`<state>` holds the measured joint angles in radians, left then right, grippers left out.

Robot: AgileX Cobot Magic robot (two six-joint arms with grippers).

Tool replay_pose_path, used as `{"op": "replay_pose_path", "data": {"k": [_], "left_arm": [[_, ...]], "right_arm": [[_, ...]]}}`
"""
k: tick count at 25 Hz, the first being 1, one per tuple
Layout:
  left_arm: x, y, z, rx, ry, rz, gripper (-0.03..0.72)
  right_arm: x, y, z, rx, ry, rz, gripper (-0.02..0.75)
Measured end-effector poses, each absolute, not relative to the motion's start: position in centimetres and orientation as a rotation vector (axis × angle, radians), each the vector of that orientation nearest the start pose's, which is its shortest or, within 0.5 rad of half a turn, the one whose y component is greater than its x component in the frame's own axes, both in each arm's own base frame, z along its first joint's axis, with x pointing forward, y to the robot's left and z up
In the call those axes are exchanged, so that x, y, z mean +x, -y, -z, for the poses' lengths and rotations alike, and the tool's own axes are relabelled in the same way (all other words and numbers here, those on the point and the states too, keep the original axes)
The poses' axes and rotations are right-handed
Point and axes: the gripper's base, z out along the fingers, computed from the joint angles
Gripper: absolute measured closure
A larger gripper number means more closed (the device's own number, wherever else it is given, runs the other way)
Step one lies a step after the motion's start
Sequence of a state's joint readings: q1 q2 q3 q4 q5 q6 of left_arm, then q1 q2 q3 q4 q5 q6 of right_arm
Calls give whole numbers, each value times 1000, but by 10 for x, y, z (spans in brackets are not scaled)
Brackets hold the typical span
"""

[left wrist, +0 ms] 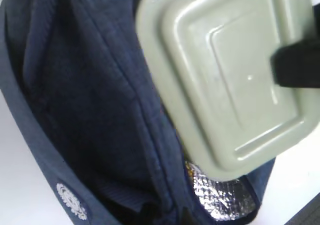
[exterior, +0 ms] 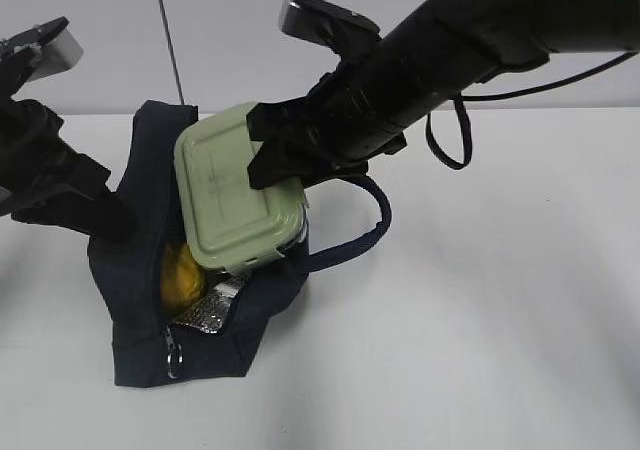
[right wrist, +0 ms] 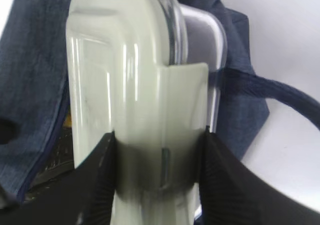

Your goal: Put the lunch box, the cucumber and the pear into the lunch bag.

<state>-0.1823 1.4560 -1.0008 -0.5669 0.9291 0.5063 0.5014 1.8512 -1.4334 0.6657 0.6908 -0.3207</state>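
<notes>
Box (exterior: 235, 190) clamped in right gripper (exterior: 290, 155), tilted over open bag (exterior: 140, 290) near table's (exterior: 480, 310) far-left edge, not in. Pear (exterior: 182, 275) inside. Cucumber unseen. Left gripper (exterior: 95, 215) at bag; grip unclear.

White tabletop (exterior: 480, 320) under even light, plain pale grey wall (exterior: 230, 40) behind.

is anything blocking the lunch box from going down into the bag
Partly. The pear already lies in the lunch bag opening right beside the lunch box, which the right pincer holds over the mouth. Nothing else visible blocks it.
</notes>
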Motion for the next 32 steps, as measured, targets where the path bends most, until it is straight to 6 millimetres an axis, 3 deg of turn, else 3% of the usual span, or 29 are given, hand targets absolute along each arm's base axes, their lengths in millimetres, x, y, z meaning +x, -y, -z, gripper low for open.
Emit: {"op": "replay_pose_path", "data": {"k": [5,16,21,24,29,32], "left_arm": [[265,89,-262,545,-2674,636,667],[265,89,-261,549,-2675,630,667],[265,89,-261,551,-2677,630,667],[265,89,-261,548,-2676,635,667],[264,89,-261,547,-2677,638,667],[264,89,-261,547,-2677,638,668]], "right_arm": [[356,-238,-239,-507,-2586,-722,407],[355,-277,-256,-675,-2497,-720,405],[353,-278,-254,-768,-2520,-693,259],[349,-274,-267,-789,-2493,-669,237],[340,-259,-309,-798,-2388,-581,260],[340,-252,-314,-780,-2403,-483,268]]}}
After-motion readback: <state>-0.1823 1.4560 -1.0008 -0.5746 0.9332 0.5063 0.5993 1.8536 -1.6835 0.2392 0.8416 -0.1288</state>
